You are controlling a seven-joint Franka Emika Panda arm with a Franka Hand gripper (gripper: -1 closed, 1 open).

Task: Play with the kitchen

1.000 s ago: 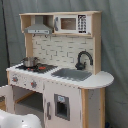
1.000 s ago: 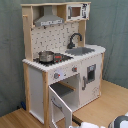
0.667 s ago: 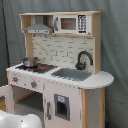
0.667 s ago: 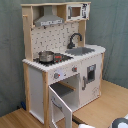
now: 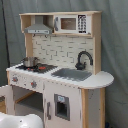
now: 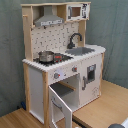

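On a wooden surface, kitchen [image 5: 57, 75] upright.

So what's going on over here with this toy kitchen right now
Nothing is touching the tall white and pale wood toy kitchen at this moment. A small metal pot sits on the black stovetop, beside the grey sink with its black faucet. The oven door below the stovetop hangs open in the second exterior view. A white rounded part, probably the robot arm, shows at the first exterior view's bottom left, away from the kitchen.
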